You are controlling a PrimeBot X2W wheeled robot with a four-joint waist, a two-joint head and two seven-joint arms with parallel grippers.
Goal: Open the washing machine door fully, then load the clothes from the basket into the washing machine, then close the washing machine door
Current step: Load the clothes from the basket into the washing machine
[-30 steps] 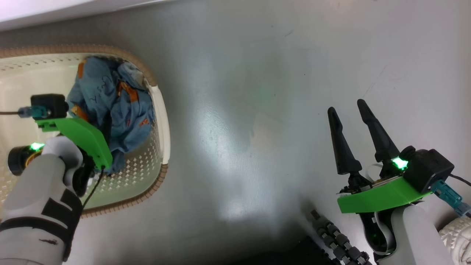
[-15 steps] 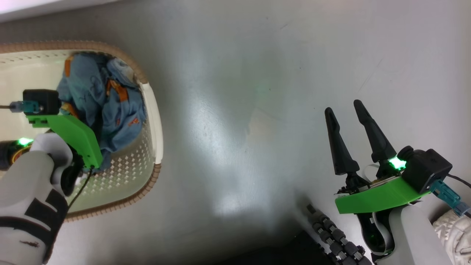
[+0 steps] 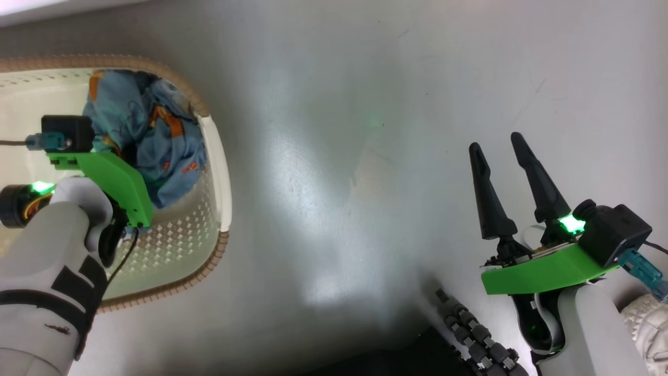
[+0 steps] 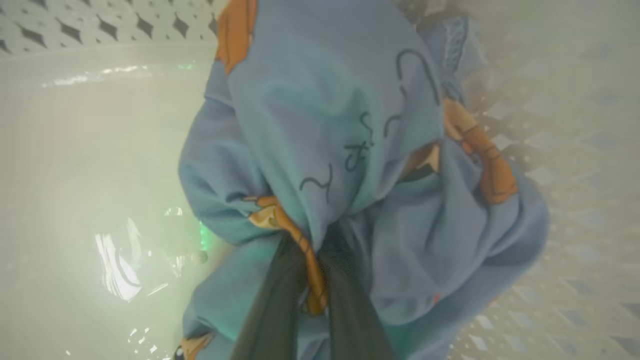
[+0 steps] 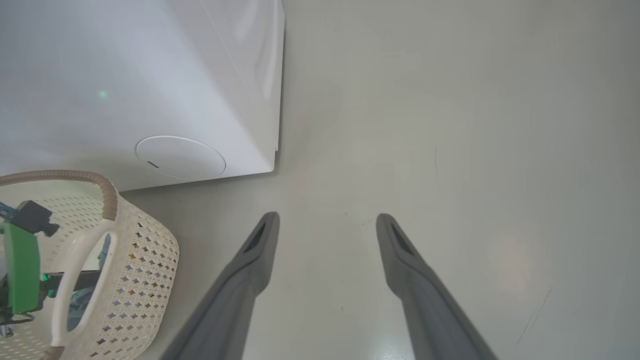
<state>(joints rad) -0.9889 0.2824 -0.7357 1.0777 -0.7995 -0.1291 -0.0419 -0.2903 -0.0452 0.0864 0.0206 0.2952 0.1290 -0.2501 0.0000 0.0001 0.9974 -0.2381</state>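
The cream basket [image 3: 216,156] with its brown woven rim stands on the floor at the left. Inside it lie the light-blue clothes [image 3: 167,151] with orange print. My left arm reaches down into the basket. In the left wrist view my left gripper [image 4: 315,245] is shut on a fold of the clothes [image 4: 325,100], which bunch up above the basket floor. My right gripper [image 3: 494,143] hangs open over bare floor at the right, nothing between its fingers [image 5: 260,245]. The washing machine [image 5: 125,75] shows as a white lower corner behind the basket [image 5: 140,270]. The washing machine door is out of view.
Grey glossy floor [image 3: 334,156] stretches between the basket and my right arm. A round white service cap [image 5: 180,157] sits low on the machine's front. A dark ribbed hose [image 3: 475,339] and my dark base lie at the bottom edge. A pale knitted object [image 3: 647,324] is at the lower right corner.
My left gripper has shut on the clothes, and the bundle has bunched and risen slightly in the basket. The right gripper has drifted a little up the view, still open.
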